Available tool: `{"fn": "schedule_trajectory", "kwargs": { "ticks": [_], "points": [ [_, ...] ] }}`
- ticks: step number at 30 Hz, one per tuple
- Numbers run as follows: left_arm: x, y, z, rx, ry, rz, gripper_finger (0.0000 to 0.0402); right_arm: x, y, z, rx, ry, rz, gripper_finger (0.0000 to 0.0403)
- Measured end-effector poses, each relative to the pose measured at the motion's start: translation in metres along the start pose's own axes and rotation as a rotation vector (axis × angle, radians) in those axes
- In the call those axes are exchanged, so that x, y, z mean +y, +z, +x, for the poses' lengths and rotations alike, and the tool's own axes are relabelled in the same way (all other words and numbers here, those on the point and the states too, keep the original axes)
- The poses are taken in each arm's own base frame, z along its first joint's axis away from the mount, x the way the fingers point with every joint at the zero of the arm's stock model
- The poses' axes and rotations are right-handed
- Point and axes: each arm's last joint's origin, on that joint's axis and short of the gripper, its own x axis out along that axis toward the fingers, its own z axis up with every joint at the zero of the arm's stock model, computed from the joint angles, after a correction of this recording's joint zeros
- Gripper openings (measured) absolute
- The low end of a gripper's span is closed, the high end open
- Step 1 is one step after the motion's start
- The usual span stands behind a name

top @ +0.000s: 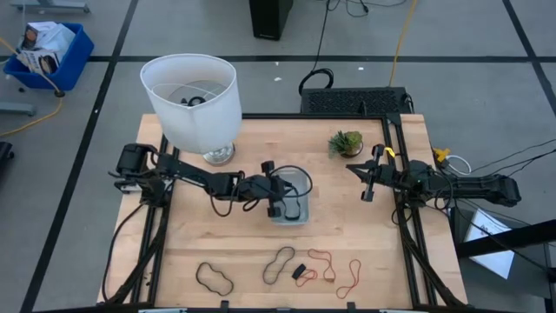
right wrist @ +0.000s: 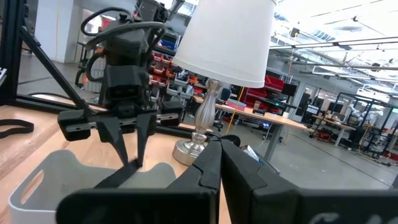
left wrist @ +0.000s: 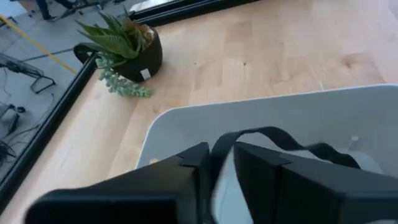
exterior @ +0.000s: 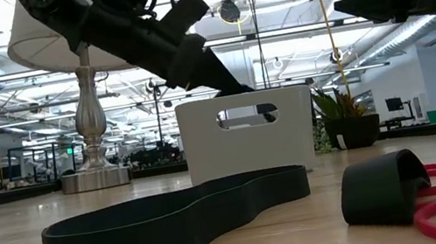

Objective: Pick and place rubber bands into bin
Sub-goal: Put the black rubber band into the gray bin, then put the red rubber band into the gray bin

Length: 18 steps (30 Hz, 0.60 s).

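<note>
Parting slightly over the bin (top: 302, 184), the left gripper (top: 280, 200) fingers (left wrist: 186, 168) have a black rubber band (left wrist: 273, 138) between them; it could snag there and lift out. Right gripper (top: 367, 181) waits pinched shut.

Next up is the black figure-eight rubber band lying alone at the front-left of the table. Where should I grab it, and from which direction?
Take the black figure-eight rubber band at its pinched waist, coming straight down from above. It lies flat on the wooden table, and there the two strands run closest together, so a narrow pincer opening probably spans both. It lies apart from the other bands, so nothing crowds the approach.
</note>
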Motion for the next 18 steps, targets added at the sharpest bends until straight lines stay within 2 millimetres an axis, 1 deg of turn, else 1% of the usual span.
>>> {"fn": "schedule_trajectory", "kwargs": {
  "ticks": [8, 11, 13, 15, 18],
  "points": [
    [0.001, 0.003, -0.002, -0.014, -0.001, 0.023, 0.0182, 0.000, 0.000, 0.000, 0.000, -0.001, -0.011, 0.0004],
    [-0.001, 0.013, -0.015, -0.043, 0.030, 0.078, 0.0204, 0.000, 0.000, 0.000, 0.000, 0.000, -0.010, 0.0004],
    [-0.005, 0.025, -0.031, -0.077, 0.032, 0.121, 0.0206, 0.000, 0.000, 0.000, 0.000, 0.000, -0.010, 0.0004],
    [-0.011, 0.036, -0.051, -0.101, 0.045, 0.143, 0.0195, 0.000, 0.000, 0.000, 0.000, 0.000, -0.010, 0.0004],
    [-0.017, 0.047, -0.085, -0.109, 0.073, 0.165, 0.0153, 0.000, 0.000, 0.000, 0.000, 0.000, -0.021, 0.0004]
  ]
}}
